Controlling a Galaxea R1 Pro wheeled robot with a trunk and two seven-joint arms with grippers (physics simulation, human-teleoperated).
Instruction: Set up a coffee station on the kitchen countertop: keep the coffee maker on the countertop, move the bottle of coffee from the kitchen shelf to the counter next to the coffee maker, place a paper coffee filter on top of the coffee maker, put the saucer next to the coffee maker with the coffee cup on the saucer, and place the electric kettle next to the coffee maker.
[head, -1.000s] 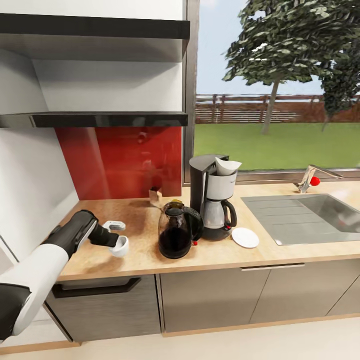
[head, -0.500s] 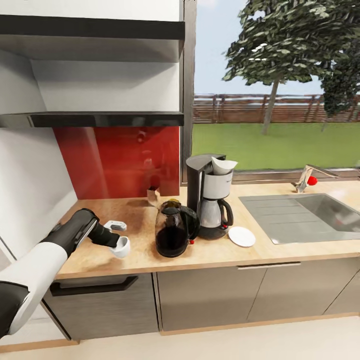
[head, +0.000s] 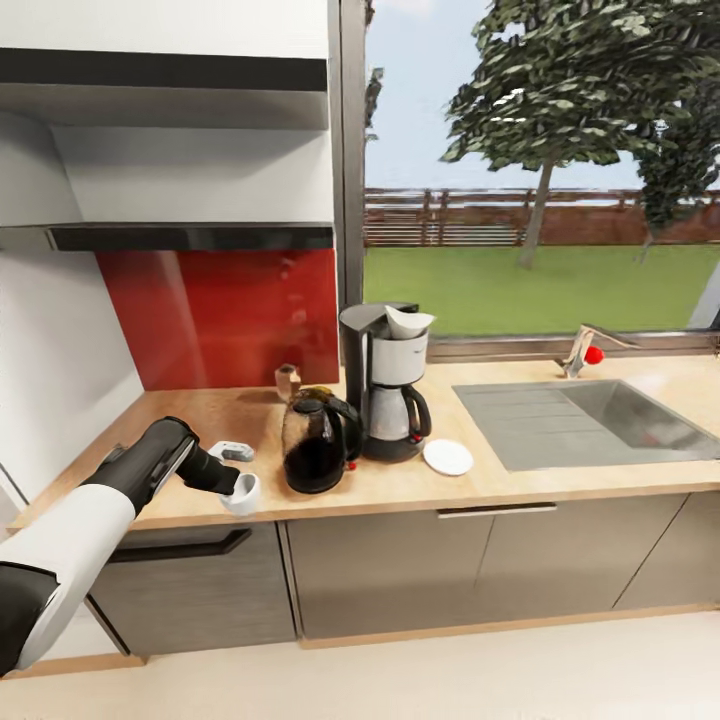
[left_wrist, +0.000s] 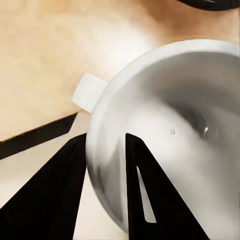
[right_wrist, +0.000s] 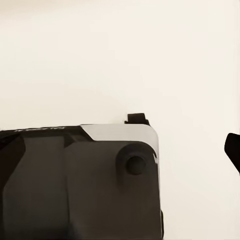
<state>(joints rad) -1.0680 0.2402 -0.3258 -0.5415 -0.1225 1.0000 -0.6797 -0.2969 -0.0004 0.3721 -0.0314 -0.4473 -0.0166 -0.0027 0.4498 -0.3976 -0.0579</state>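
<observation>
Jaws pinching rim of white coffee cup, small handle, glossy bowl

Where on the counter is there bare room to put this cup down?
Free: the saucer itself, right of the coffee maker, and the bare strip between saucer and sink. Crowded: electric kettle against the coffee maker. The left gripper holds the cup.

Bare countertop lies open at centre-left; the electric kettle and coffee maker block mid-frame, the saucer just right, touching neither
</observation>
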